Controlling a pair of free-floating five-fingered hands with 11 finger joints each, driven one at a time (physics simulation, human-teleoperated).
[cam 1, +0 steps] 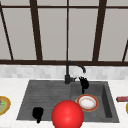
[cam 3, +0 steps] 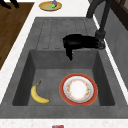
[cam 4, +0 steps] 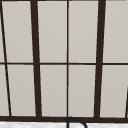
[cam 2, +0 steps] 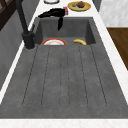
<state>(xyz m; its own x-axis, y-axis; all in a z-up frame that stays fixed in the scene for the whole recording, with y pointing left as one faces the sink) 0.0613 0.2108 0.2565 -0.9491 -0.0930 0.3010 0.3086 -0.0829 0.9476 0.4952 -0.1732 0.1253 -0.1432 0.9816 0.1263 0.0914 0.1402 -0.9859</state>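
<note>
**Sink inventory: right hand over basin, nothing held**

- Red ball [cam 1: 67, 115]: nearest item in front view, close to the camera, touching no hand.
- Left hand [cam 1: 38, 113]: front view, in front of the counter; fingers look curled, hold nothing. Idle.
- Sink basin [cam 3: 50, 71]: contains 2 items, well apart. Plate [cam 3: 78, 89], red rim, white centre, flat on basin floor, nothing on it. Banana [cam 3: 38, 94] on basin floor, other side from plate.
- Right hand [cam 3: 76, 42]: hovers above basin's edge by the drainboard, just beside faucet [cam 3: 101, 27] base; fingers apart, relaxed, one pointing down toward basin. Not touching plate or banana. Progress, judged: no grasp made yet; both basin items lie loose, lifting left to do.
- Tabletop [cam 1: 10, 83], left: yellow dish [cam 3: 50, 5] w/ small greenish item, can't tell what.
- Tabletop, right: second yellow dish [cam 2: 79, 6] w/ brown lump; red-ended packet [cam 1: 122, 99] near it.
- Far: window [cam 4: 67, 60], dark frame.
</note>
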